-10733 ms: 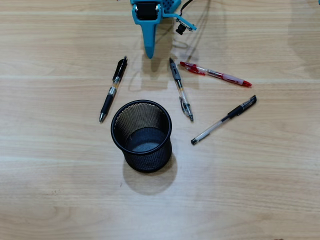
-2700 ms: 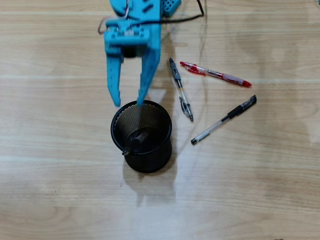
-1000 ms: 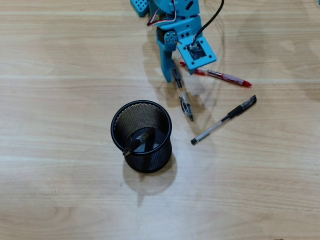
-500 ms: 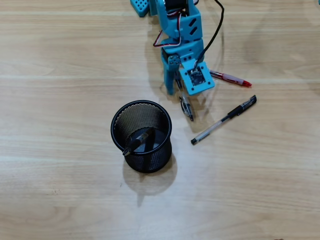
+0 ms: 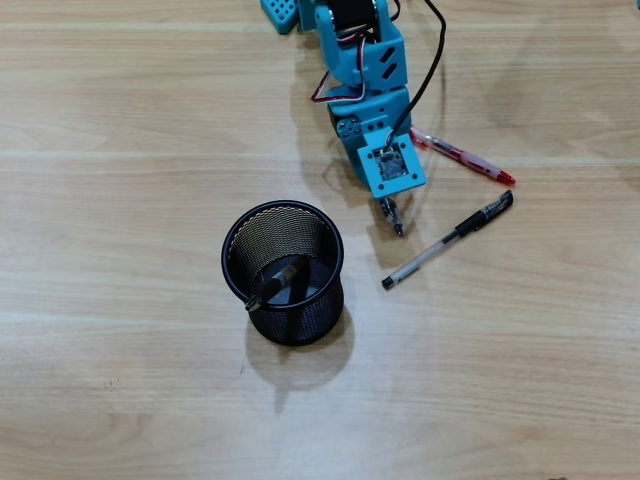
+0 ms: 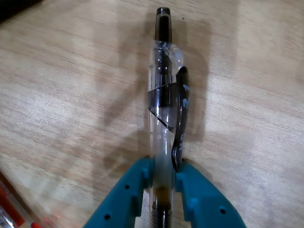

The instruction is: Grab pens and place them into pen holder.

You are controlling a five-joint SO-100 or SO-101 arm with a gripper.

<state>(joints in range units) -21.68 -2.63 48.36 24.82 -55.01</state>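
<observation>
Overhead view, going left to right: the black mesh pen holder (image 5: 285, 272) stands upright on the wooden table (image 5: 120, 200), off to the lower left of the jaws (image 5: 385, 195), well apart from them. One black pen (image 5: 279, 281) is already leaning inside it. The blue arm (image 5: 362, 70) comes down from the top edge and its jaws are clamped on a clear-and-black pen (image 5: 395, 216), only the clip end poking out just below them. The wrist view makes it obvious: both blue fingers (image 6: 130, 190) pinch the clear barrel of that pen (image 6: 166, 109), which runs straight away from the jaws over the table. To the lower right of the jaws lies another black pen (image 5: 448, 240), slanted, and the red pen (image 5: 462, 158) lies just to their right.
</observation>
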